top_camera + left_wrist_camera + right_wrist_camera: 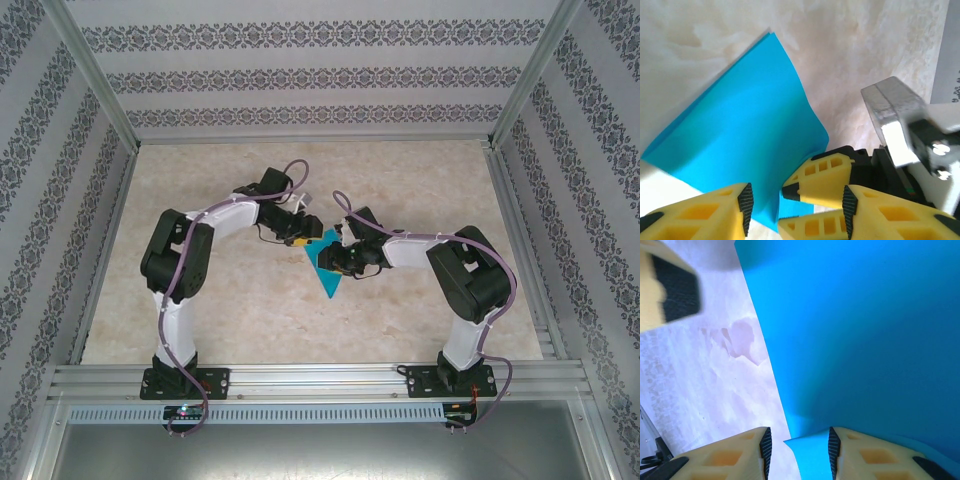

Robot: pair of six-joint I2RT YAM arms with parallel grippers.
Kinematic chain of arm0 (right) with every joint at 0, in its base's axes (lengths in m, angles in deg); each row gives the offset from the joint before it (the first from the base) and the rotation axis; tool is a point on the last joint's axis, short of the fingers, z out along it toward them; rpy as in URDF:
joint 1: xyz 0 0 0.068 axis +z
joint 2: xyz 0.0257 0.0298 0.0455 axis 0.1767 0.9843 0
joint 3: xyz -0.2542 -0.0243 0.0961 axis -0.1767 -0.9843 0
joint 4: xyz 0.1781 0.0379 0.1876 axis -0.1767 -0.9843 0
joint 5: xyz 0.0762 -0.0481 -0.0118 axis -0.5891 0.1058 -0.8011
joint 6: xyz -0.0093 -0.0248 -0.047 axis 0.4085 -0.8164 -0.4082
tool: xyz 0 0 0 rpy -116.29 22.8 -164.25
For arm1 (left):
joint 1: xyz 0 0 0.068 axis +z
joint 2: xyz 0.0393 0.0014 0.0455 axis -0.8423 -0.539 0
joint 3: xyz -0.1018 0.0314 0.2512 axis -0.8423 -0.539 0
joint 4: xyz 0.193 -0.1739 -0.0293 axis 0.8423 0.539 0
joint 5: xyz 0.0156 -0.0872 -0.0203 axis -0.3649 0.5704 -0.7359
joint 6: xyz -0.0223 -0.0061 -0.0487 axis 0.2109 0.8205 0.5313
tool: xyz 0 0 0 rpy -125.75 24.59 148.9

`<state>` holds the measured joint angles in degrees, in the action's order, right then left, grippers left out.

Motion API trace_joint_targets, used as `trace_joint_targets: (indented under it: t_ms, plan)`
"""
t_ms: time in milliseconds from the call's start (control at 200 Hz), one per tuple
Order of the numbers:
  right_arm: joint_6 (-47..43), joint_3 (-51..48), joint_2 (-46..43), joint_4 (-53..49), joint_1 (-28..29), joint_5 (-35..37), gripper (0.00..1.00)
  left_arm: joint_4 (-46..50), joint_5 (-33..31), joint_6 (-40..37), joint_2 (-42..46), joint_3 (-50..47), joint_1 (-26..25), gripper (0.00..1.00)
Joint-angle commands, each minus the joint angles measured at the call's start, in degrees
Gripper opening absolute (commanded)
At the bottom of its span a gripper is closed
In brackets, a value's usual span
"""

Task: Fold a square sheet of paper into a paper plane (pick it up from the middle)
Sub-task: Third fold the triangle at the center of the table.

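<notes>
The cyan-blue square sheet of paper (328, 272) lies in the middle of the table, folded into a wedge that points toward the arms. Both grippers meet at its far end. My left gripper (303, 243) comes in from the left, my right gripper (337, 255) from the right. In the left wrist view the paper (750, 115) rises from the table and one edge runs down between my left gripper's (795, 210) open jaws. The right gripper's yellow fingers (832, 175) sit in that gap too. In the right wrist view my right gripper (799, 447) is open, and a corner of the paper (865, 330) rests against its right pad.
The pale marbled tabletop (200, 310) is bounded by aluminium rails, with the front rail (320, 380) over the arm bases and patterned walls on three sides. A left finger (670, 287) shows at the top left of the right wrist view. The right arm's silver wrist block (890, 115) stands close by.
</notes>
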<state>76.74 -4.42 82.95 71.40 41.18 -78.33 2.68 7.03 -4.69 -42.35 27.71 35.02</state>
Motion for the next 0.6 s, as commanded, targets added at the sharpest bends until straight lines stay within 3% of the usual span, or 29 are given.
trace_joint_targets:
  t_ms: [0,200,594]
  plan:
    - [-1.2,-3.2,2.2,-2.1,0.5,3.0,0.38,0.4,-1.5,1.2,3.2,-2.1,0.4,0.48]
    - [-2.3,-4.6,1.2,0.4,0.6,1.8,0.36,-1.3,-0.3,2.6,3.5,-5.2,0.0,0.31]
    - [-2.5,-5.5,0.6,0.0,0.6,2.0,0.13,-1.1,1.2,1.9,-0.1,-4.8,-3.6,0.24]
